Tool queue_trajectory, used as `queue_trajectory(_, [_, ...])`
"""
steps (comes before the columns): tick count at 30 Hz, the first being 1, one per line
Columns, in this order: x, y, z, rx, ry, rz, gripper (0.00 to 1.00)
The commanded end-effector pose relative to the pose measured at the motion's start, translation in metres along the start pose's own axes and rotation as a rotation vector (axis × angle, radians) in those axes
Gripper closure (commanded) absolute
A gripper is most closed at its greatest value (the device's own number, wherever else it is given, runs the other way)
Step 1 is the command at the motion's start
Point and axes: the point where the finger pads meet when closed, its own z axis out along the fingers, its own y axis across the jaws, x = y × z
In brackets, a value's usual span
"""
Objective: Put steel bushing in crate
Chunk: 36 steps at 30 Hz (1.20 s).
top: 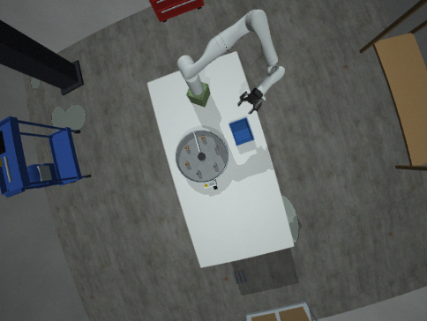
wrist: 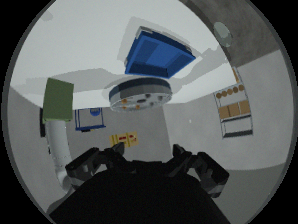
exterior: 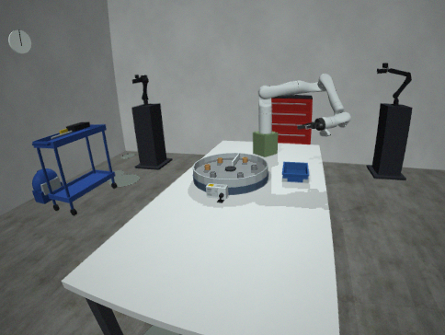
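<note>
Bushings Across the Crate From an Open Tool

Three grey steel bushings (top: 215,166) (exterior: 240,175) stand apart on the turning table (top: 209,158) (exterior: 244,185) (wrist: 135,90), sharing it with three copper-coloured ones. The tool (top: 245,108) (exterior: 301,127) (wrist: 148,148), fingers wide and holding nothing, hangs raised on the far side of the blue crate (top: 232,133) (exterior: 295,178) (wrist: 150,75), so the reach would likely pass over or around it.
</note>
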Motion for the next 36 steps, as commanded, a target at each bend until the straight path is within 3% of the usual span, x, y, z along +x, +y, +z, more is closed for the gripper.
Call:
queue_trajectory(1, [-0.001,0.000,-0.001,0.000,0.002,0.001,0.00])
queue_trajectory(6, [-0.031,0.011,0.048,0.000,0.001,0.001,0.00])
queue_trajectory(18, [-0.031,0.011,0.048,0.000,0.001,0.001,0.00])
queue_trajectory(23, [-0.061,0.023,0.097,0.000,0.000,0.001,0.00])
queue_trajectory(35, [-0.061,0.023,0.097,0.000,0.000,0.001,0.00])
queue_trajectory(36, [-0.067,0.025,0.107,0.000,0.000,0.001,0.00])
